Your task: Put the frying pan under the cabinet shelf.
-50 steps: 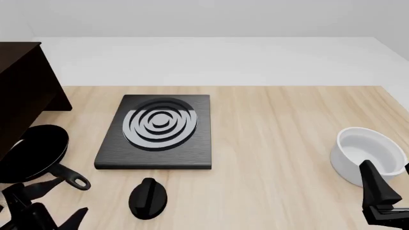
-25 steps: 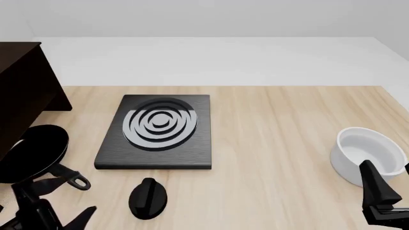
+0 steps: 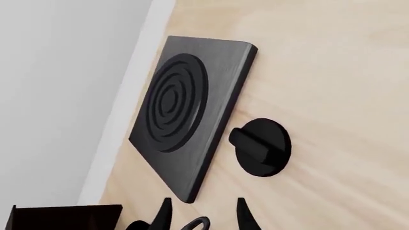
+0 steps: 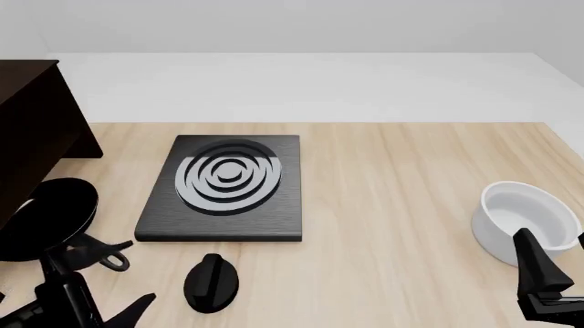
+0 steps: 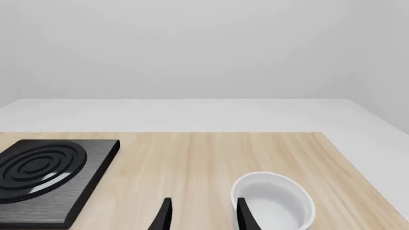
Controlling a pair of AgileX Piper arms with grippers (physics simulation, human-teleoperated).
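The frying pan [image 4: 46,217] lies at the table's left edge, in front of the cabinet shelf [image 4: 32,126]. Its long handle points right and toward me and ends in a loop [image 4: 115,262]. My left gripper [image 4: 120,273] is open at the bottom left, with its fingers on either side of the loop end. In the left wrist view the loop [image 3: 195,224] shows between the two fingertips [image 3: 164,216], and a corner of the cabinet [image 3: 64,218] is seen. My right gripper [image 4: 552,263] is open and empty at the bottom right.
A flat black stove plate [image 4: 223,188] with silver rings lies left of centre. A small black knob [image 4: 212,281] lies just in front of it, right of my left gripper. A white bowl [image 4: 527,222] stands at the right, close to my right gripper, and shows in the right wrist view [image 5: 275,201].
My left gripper has moved to the right and forward, coming around the loop end of the pan's handle. The pan, the right arm and the other things have not moved.
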